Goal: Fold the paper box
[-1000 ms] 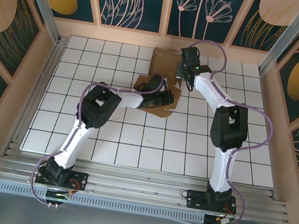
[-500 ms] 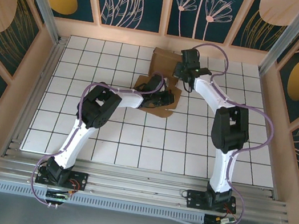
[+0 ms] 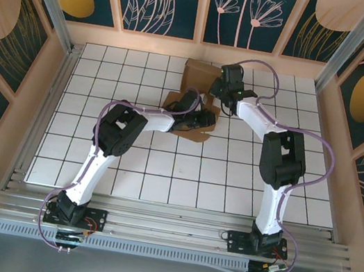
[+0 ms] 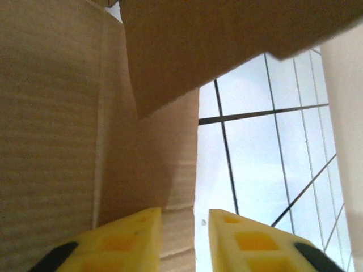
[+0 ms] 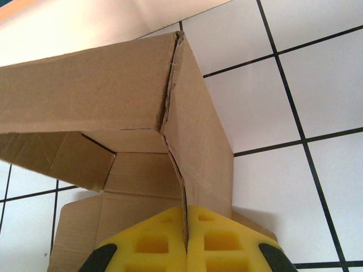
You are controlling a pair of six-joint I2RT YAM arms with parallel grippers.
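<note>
- The paper box (image 3: 194, 75) sat far-centre on the tiled table (image 3: 128, 162), half formed: one wall upright, other flaps still flat on the near side.
- My right gripper (image 5: 186, 215) was clenched on the upright wall's raw edge, just below a corner seam.
- My left gripper (image 4: 185, 218) had just let go: the fingers stood apart, with the cardboard edge showing through the gap, unpinched.
- I judged that the wall now depended on my right pinch alone, leaving my left free for the next flap.
- The box was plain brown kraft with faint corrugated ribbing, die-cut creases and fibrous cut edges.
- My pads were yellow with square recesses; the tiles were glossy white with dark grout.
</note>
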